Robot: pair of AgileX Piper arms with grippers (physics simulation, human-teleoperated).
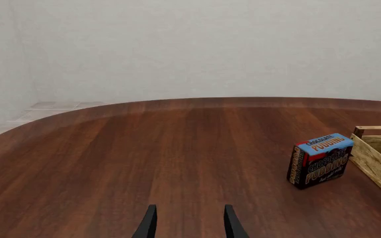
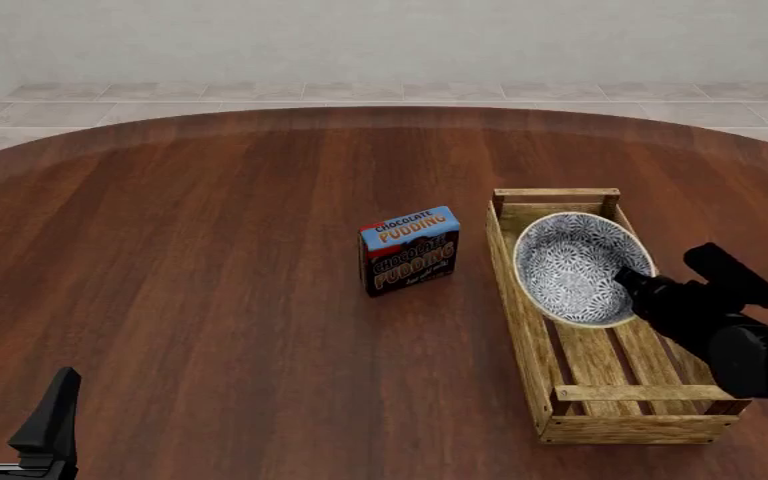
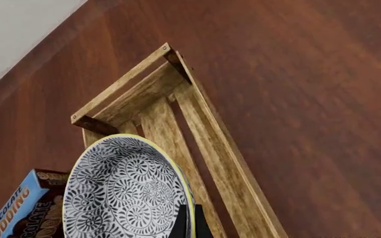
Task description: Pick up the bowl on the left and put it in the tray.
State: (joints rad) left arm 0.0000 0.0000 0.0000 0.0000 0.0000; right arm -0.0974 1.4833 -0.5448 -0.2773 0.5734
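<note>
The blue-and-white patterned bowl (image 2: 574, 265) hangs tilted over the far half of the wooden slat tray (image 2: 519, 300), its inside facing the camera. My right gripper (image 2: 634, 286) is shut on the bowl's near right rim. In the right wrist view the bowl (image 3: 127, 193) fills the lower left, with the gripper (image 3: 187, 221) pinching its cream rim above the tray (image 3: 210, 144). Whether the bowl touches the tray I cannot tell. My left gripper (image 2: 17, 388) stands open at the table's near left, far from both; in its own view the gripper (image 1: 190, 213) holds nothing.
A blue-topped chocolate pudding box (image 2: 411, 250) stands upright just left of the tray, also seen as the box (image 1: 319, 159) beside the tray's corner (image 1: 379, 148). The round dark wooden table (image 2: 197, 250) stretches to the left and far side.
</note>
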